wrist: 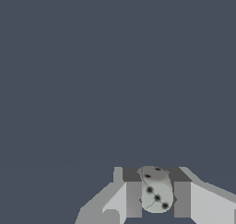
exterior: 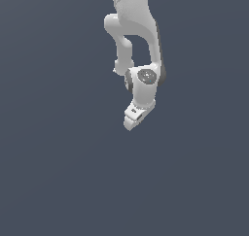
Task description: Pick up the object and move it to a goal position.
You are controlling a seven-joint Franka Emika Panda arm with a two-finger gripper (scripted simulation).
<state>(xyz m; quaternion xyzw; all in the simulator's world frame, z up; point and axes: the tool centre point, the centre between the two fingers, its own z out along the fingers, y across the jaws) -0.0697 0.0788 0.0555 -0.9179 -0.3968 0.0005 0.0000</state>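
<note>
In the wrist view the object (wrist: pixel 156 201) is a small pale whitish-grey rounded piece with black dots. It sits between my two grey fingers (wrist: pixel 134 198), which press on both of its sides. My gripper (wrist: pixel 157 186) is shut on it. In the exterior view the white arm hangs from the top and the gripper (exterior: pixel 130 124) points down toward the exterior view's left, held up against the plain dark background. The object is too small to make out there, hidden at the fingertips.
A uniform dark blue-grey surface (exterior: pixel 58 181) fills both views. No other objects, containers or edges show.
</note>
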